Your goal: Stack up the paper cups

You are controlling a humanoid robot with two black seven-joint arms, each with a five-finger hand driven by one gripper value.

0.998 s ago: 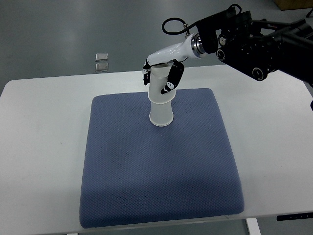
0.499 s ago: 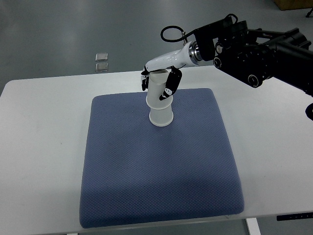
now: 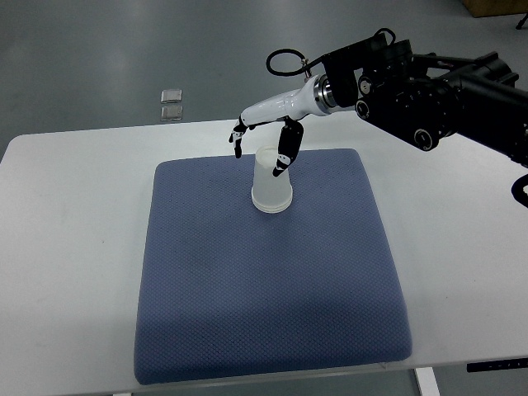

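Surface point(image 3: 66, 247): a white top that fills most of the view; it carries everything I work on.
Small squares point(image 3: 172, 103): two grey square bits lie on the floor beyond the far edge of the surface, one just behind the other, well apart from my work.
Mat point(image 3: 264, 297): a blue-grey textured pad lies flat on the middle of the surface, its near edge close to the surface's near edge.
Paper cups point(image 3: 271, 179): a white stack stands mouth-down on the far part of the mat, narrower at the top than at the base, upright.
My right hand point(image 3: 262, 142): it hovers over the top of the stack with fingers spread and gripping nothing. One dark-tipped finger point(image 3: 284, 157) hangs down along the right side of the stack; the others point off to the left of it. I cannot tell whether that finger touches the cup wall.
My right arm point(image 3: 429, 87): white forearm, then bulky black joints, coming in from the upper right.
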